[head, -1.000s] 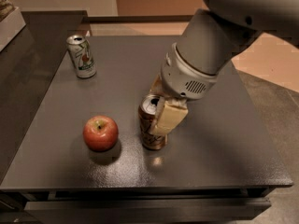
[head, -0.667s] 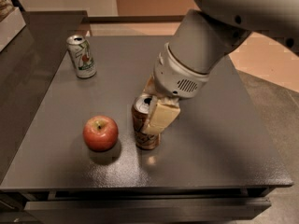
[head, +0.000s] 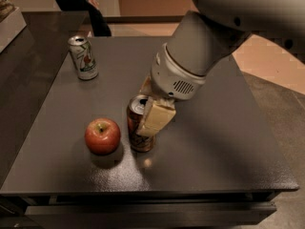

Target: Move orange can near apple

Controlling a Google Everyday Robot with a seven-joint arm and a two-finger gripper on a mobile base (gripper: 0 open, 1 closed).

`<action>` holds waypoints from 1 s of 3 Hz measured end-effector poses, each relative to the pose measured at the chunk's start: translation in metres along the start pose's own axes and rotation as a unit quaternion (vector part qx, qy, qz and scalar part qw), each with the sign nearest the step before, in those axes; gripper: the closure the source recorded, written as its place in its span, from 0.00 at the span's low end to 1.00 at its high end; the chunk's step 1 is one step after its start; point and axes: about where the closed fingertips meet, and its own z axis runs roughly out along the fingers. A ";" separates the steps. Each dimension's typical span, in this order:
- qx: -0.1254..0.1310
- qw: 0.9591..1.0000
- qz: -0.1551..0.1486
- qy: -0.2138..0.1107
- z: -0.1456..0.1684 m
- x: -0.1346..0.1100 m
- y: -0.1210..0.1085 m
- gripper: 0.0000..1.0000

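The orange can (head: 135, 126) has been carried leftward across the table (head: 219, 142) since the earlier frames and is now being released just beside the apple (head: 102, 136), a narrow gap being left between them; the apple and the second can are being kept where they were. The gripper (head: 147, 113) is being kept low over the middle of the table, its fingers opening around the orange can: one flat, cream-coloured finger (head: 155, 118) is being seen at the can's right side, while the other is being glimpsed only partly behind the rim. Whether the can's base is being rested on the surface cannot be told.

The orange can is being shown as a brownish metallic cylinder with pale lettering and a silver top. The apple is being seen as round, glossy and red, with a yellowish dimple at the stem. The tabletop is being lit as a dark, matte, faintly speckled slab with square edges.

Two cans are being counted, together with one apple and one gripper. The white-and-green can (head: 83, 57) is being left upright near the far left corner, well apart from the pair.

Open surface is being left to the right of the gripper and along the front edge, which the apple and orange can are being kept clear of.
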 end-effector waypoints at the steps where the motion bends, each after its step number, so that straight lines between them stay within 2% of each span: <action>1: 0.001 1.000 -0.002 0.001 -0.001 -0.001 0.001 0.36; 2: 0.002 1.000 -0.003 0.001 -0.002 -0.003 0.001 0.13; 3: 0.004 1.000 -0.005 0.001 -0.002 -0.004 0.002 0.00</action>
